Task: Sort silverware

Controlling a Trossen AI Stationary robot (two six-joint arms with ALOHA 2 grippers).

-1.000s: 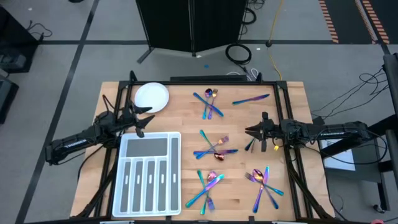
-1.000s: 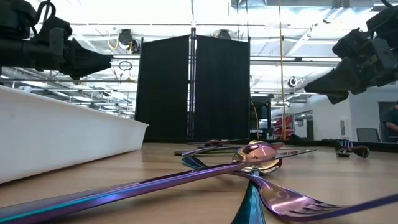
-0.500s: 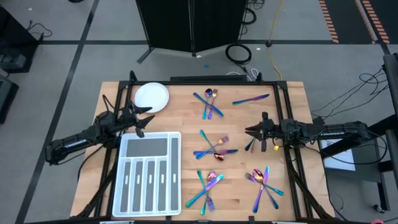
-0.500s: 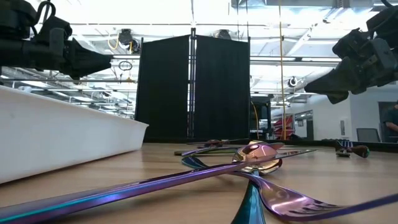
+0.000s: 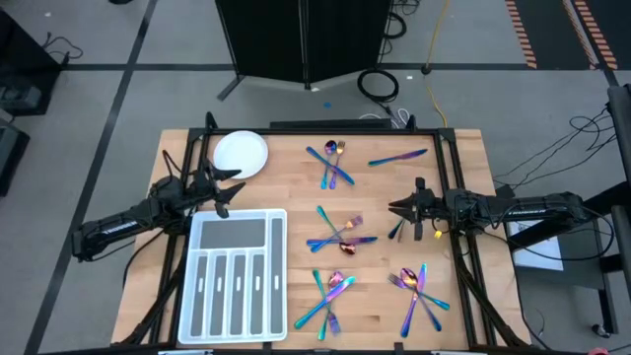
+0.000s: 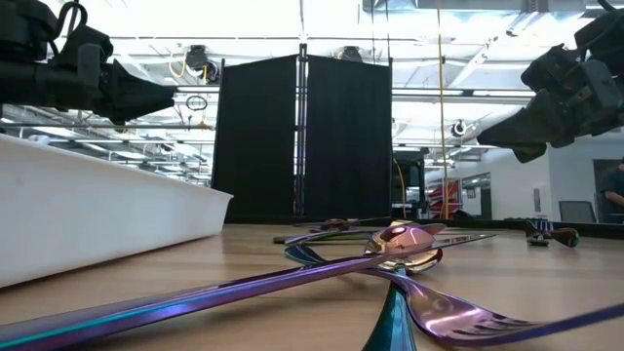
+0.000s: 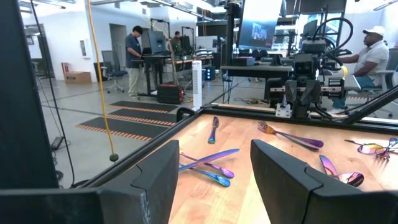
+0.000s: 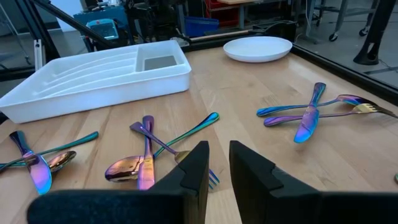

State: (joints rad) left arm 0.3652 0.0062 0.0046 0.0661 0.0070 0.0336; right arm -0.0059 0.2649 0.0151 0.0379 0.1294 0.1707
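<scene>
The silverware lies on the wooden table in several crossed heaps: far middle, centre, near middle and near right, with a lone knife far right. My left gripper hovers level between the white plate and the white compartment tray. It is half open with nothing between its fingers. My right gripper hovers at the right side and points at the centre heap. Its fingers stand a narrow gap apart, with nothing between them.
A black panel stands beyond the far edge. Black frame rails run along the table's left and right sides. Bare wood lies between tray and heaps. People stand and sit in the room behind.
</scene>
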